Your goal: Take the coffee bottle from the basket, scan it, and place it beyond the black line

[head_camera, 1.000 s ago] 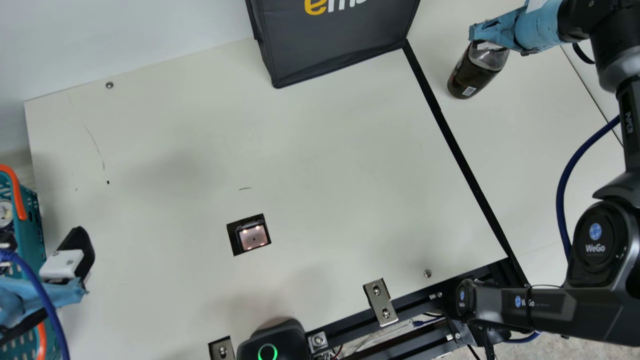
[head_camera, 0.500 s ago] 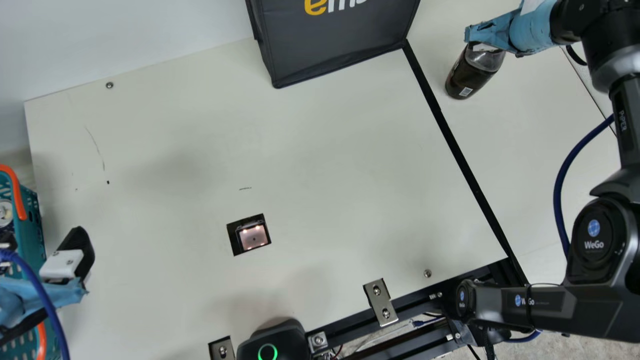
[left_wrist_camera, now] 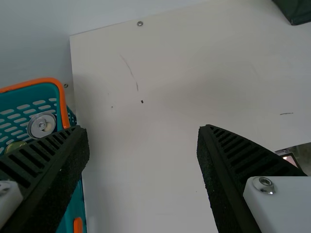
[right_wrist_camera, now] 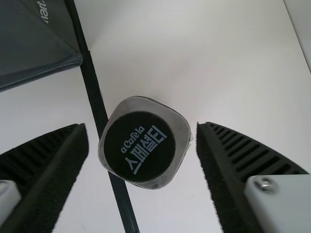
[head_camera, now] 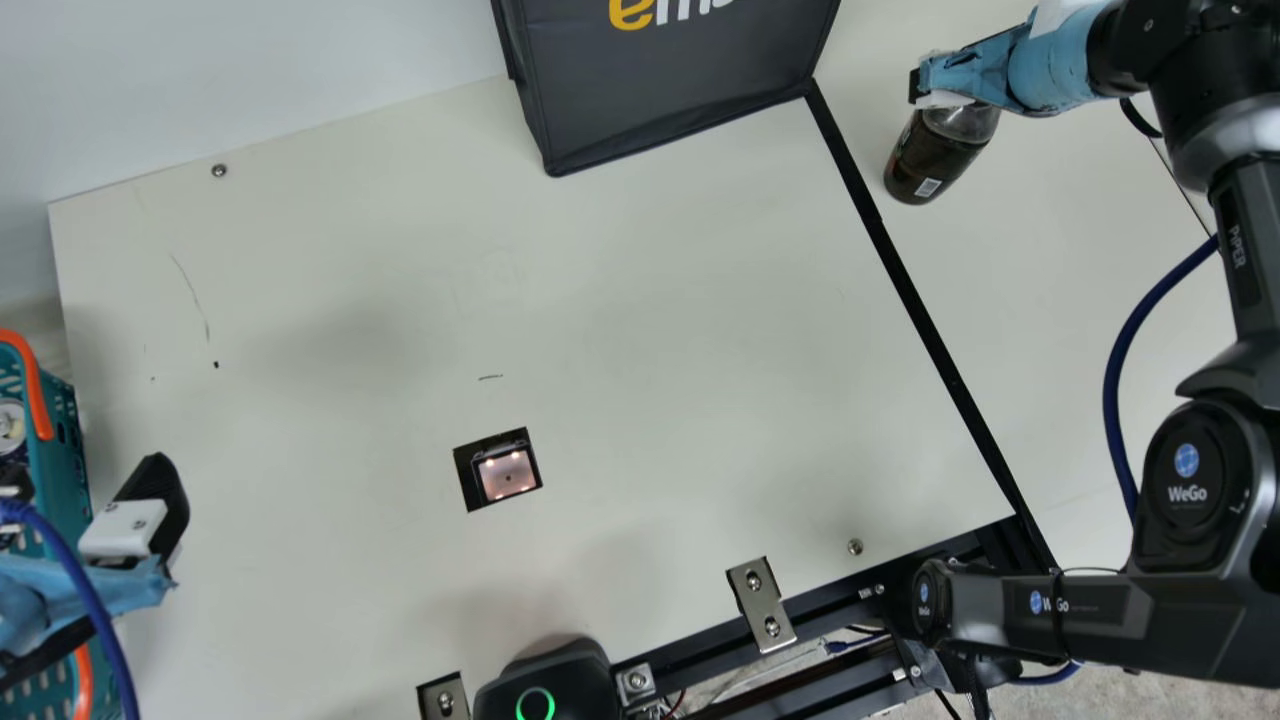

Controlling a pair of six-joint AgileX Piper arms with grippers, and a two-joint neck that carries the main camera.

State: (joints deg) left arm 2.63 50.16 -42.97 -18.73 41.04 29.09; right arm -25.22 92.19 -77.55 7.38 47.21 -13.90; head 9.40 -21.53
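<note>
Two views split the coffee bottle [head_camera: 938,162]: the main view gives its side, upright on the counter [head_camera: 650,320] beyond the black line [head_camera: 930,330]; the right wrist view gives its cap [right_wrist_camera: 140,146], between wide-spread fingers, a gap on either side. The right arm bends, its claw [head_camera: 925,88] pointing down and hiding that cap from the main view. The left claw [head_camera: 130,575], also wide, hangs beside the cut-off basket [head_camera: 62,425].
</note>
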